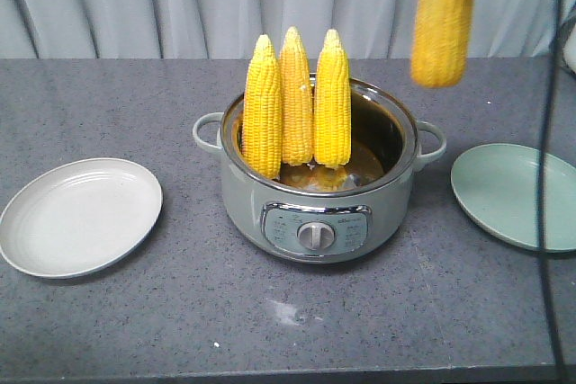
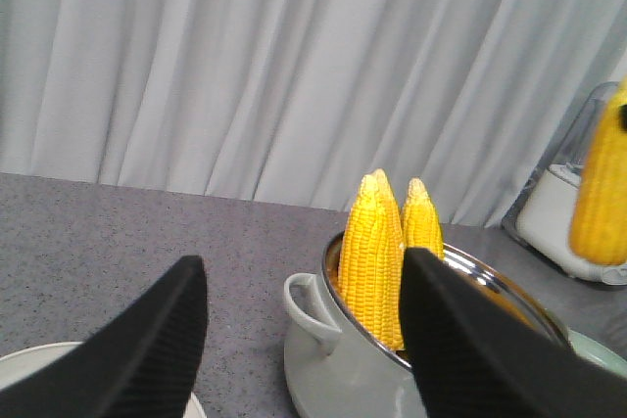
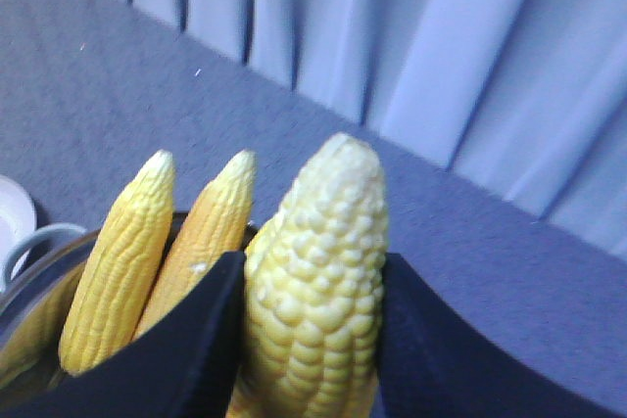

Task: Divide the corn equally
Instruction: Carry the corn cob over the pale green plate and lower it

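My right gripper point(image 3: 312, 281) clamps one corn cob point(image 1: 442, 20), hanging above and to the right of the pot point(image 1: 270, 195). The other three cobs point(image 1: 296, 101) stand upright inside. My left gripper point(image 2: 304, 330) is spread wide and empty. The print on the pot's panel point(image 1: 316, 227) is too small to read.

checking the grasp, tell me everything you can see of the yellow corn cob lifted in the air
The lifted yellow corn cob is whole and husked, with rows of plump kernels and a paler, tapered tip. It hangs roughly upright in the air, up and right of the grey-green metal cooking pot in the front view. The right claw is shut on it, a black finger against each side; nothing else touches it.
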